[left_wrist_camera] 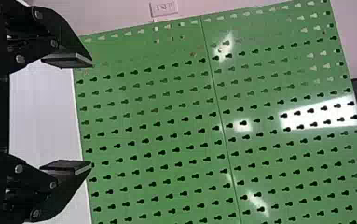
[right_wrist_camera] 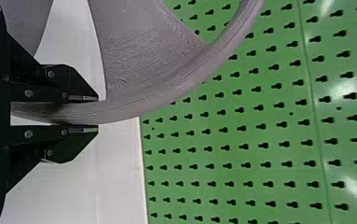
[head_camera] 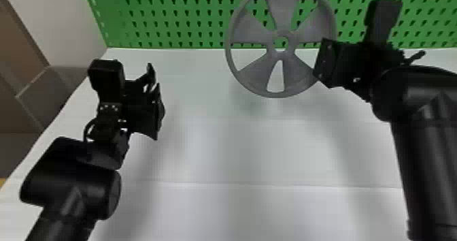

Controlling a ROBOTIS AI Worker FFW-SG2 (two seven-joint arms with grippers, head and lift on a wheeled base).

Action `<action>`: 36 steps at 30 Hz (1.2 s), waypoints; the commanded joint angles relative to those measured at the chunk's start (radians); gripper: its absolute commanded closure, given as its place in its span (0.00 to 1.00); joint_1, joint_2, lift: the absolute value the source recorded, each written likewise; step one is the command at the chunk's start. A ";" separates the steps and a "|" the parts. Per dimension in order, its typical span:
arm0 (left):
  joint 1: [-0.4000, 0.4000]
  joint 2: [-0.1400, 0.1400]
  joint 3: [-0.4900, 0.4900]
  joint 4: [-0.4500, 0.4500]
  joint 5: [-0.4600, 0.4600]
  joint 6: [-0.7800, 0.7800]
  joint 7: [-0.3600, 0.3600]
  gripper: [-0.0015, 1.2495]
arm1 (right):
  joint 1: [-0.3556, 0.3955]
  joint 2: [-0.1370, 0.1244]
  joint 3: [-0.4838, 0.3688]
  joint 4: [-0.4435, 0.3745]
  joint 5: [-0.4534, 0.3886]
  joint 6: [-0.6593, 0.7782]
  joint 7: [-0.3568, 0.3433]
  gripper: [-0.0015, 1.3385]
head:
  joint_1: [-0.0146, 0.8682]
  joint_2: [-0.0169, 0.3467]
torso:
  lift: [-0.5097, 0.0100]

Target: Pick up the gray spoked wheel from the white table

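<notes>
R gripper (head_camera: 323, 62) nearly closed on gray spoked wheel (head_camera: 292, 66) at rim, face & hub axis twd head cam

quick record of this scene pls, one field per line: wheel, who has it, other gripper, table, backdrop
wheel: gray, five-spoked, raised above the table
holder: right gripper
grip: rim between its two fingers
left gripper: open, nothing between its fingers, over the table's left part
table: white, below wheel and both grippers
backdrop: green pegboard, behind the table
task status: wheel looks picked up
</notes>
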 commanded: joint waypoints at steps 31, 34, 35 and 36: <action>0.024 -0.049 0.057 0.002 0.112 -0.080 -0.009 0.38 | 0.291 0.038 0.012 -0.042 0.127 -0.682 0.017 0.82 | 0.90 0.28 | 0.80; 0.021 -0.050 0.069 0.016 0.146 -0.083 -0.057 0.38 | 0.298 0.035 0.015 -0.034 0.123 -0.696 0.017 0.82 | 0.90 0.28 | 0.80; 0.020 -0.050 0.074 0.021 0.149 -0.083 -0.075 0.38 | 0.301 0.035 0.017 -0.030 0.118 -0.702 0.017 0.82 | 0.90 0.28 | 0.80; 0.020 -0.050 0.075 0.022 0.151 -0.083 -0.086 0.38 | 0.303 0.035 0.018 -0.028 0.117 -0.705 0.017 0.82 | 0.90 0.28 | 0.80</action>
